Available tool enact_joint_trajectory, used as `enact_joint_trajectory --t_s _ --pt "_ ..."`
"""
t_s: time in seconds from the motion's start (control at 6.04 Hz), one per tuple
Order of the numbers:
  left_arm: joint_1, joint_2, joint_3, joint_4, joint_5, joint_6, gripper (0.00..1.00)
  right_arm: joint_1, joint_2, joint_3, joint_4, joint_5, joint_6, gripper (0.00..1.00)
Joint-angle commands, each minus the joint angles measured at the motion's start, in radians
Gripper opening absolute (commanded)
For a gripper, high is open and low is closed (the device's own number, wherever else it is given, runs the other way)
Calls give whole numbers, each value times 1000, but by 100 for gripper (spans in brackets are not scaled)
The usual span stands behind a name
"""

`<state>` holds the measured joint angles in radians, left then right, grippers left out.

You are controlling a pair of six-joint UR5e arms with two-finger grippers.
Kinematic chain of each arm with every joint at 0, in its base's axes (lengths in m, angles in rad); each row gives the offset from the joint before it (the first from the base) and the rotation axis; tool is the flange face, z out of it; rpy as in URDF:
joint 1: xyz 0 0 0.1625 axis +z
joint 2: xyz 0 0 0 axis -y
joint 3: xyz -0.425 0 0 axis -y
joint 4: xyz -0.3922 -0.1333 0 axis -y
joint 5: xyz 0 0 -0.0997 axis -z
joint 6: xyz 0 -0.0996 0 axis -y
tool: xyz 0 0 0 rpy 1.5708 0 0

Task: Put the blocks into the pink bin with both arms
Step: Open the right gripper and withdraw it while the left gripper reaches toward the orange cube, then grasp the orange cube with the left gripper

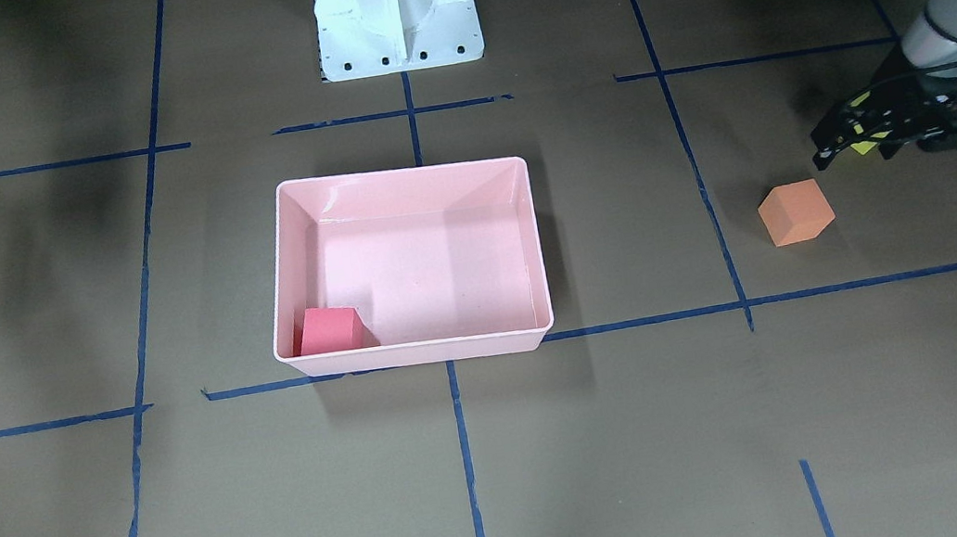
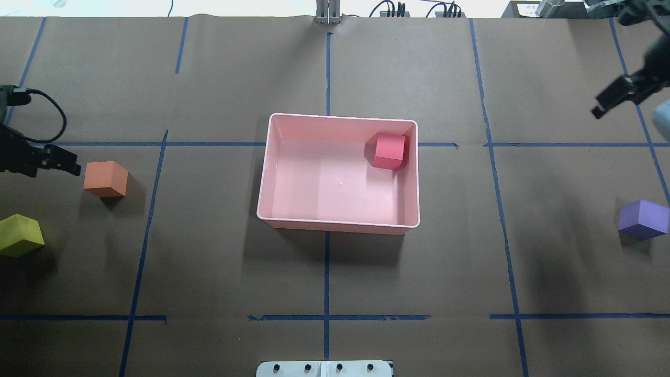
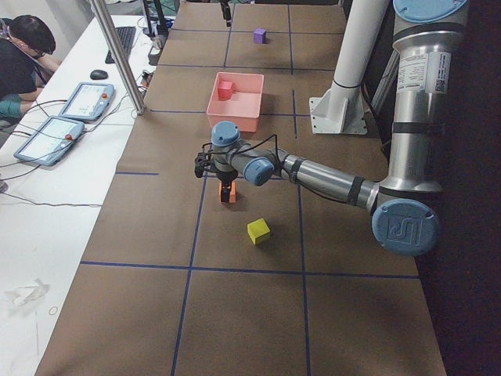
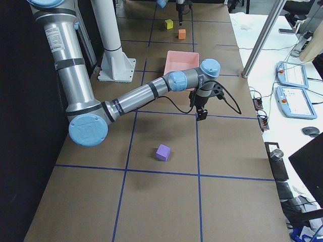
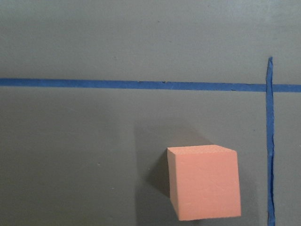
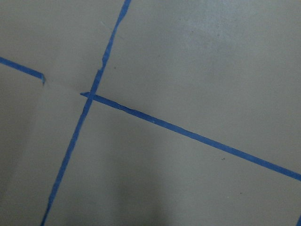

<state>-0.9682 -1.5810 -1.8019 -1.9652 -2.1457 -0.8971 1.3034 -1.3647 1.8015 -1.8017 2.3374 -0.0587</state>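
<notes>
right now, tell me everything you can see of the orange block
The orange block is a small matte cube that looks like foam, with finely grainy faces and crisp edges. It sits flat on the brown paper-covered table, turned slightly off the grid, close beside a blue tape line. It is on the robot's left side, well outside the pink bin, with the yellow-green block nearby. Only the table touches it. The left tool hangs close by, apart from it.
</notes>
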Motion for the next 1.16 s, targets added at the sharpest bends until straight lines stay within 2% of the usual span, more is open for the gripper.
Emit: enact_joint_trajectory --t_s 0.0,0.66,0.83,0.99 --pt "51 -40 39 -9 44 -49 100 80 -89 9 2 5 -136 100" --pt "94 -105 176 -75 43 -49 100 80 -105 27 -1 14 -121 100" --pt "101 -111 180 -73 43 -49 91 80 -105 27 -1 14 -121 100" --pt "101 -117 180 -73 41 -40 50 80 -105 27 -1 14 -121 100"
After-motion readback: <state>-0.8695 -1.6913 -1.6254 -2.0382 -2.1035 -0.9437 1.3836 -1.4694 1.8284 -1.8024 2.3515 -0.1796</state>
